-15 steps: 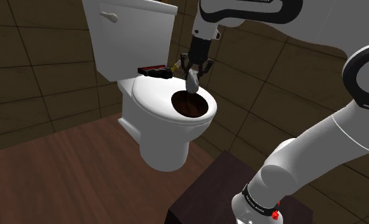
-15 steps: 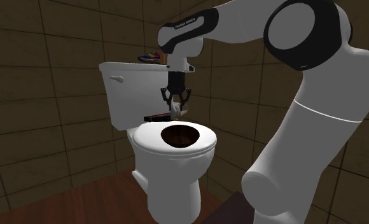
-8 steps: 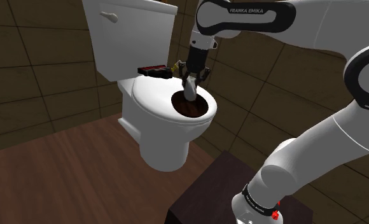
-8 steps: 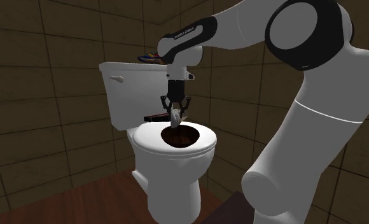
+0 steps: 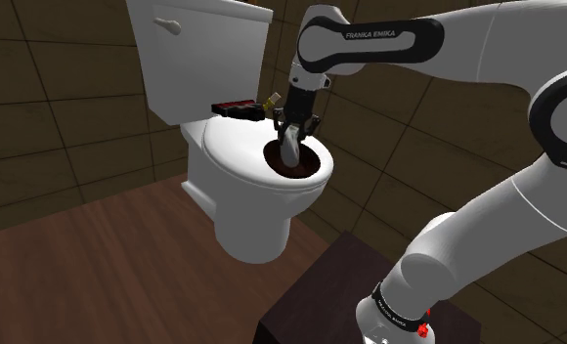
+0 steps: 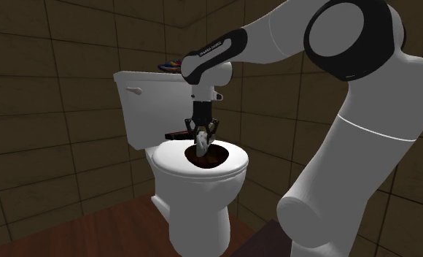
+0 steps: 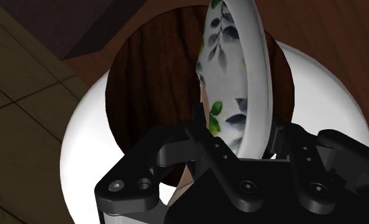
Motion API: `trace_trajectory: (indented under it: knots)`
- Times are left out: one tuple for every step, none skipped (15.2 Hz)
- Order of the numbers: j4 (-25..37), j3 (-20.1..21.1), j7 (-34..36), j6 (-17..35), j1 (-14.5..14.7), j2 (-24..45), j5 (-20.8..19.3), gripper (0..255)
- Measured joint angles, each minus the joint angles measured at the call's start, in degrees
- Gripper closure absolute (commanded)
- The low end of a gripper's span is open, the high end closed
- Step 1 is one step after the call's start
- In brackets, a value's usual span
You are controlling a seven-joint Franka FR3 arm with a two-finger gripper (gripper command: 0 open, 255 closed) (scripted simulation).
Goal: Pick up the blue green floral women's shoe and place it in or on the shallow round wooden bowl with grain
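Clamped between the fingers of the black gripper (image 5: 291, 130) (image 6: 201, 131) (image 7: 240, 143): a white shoe (image 5: 289, 148) (image 6: 202, 143) (image 7: 240, 70) printed with blue-green leaves, held on edge. Hanging low over a round dark wooden bowl (image 5: 301, 168) (image 6: 211, 156) (image 7: 154, 83), lower end inside the rim; touching the wood or not, cannot tell. Under the bowl, a white toilet lid (image 5: 235, 147) (image 6: 175, 160). At ten o'clock from the bowl in the shoulder view, near it, a flat dark item (image 5: 237, 107).

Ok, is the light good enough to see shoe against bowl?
Shoulder view: dim walls, but the pale shoe stands out on the dark bowl. Second exterior view: same contrast, bowl nearly black. Wrist view: leaf print and bowl grain read clearly beyond the hand.
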Motion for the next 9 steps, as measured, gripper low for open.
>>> trace_trajectory:
  knots:
    - [-0.15,0.01,0.0,0.13,0.01,-0.02,0.01,255]
    - [-0.2,0.01,0.0,0.17,0.0,-0.03,0.01,255]
    - [-0.23,0.01,-0.01,0.2,0.0,-0.03,0.01,255]
    - [-0.24,0.01,-0.01,0.21,0.0,-0.03,0.01,255]
    - [-0.24,0.01,-0.01,0.21,0.0,-0.03,0.01,0]
    - [-0.24,0.0,-0.01,0.22,0.0,-0.03,0.01,0]
    - [-0.25,0.0,-0.01,0.22,0.0,-0.03,0.0,0]
    - [-0.25,0.0,-0.01,0.22,0.0,-0.03,0.0,0]
    - [-0.25,0.0,-0.01,0.22,0.0,-0.03,0.0,0]
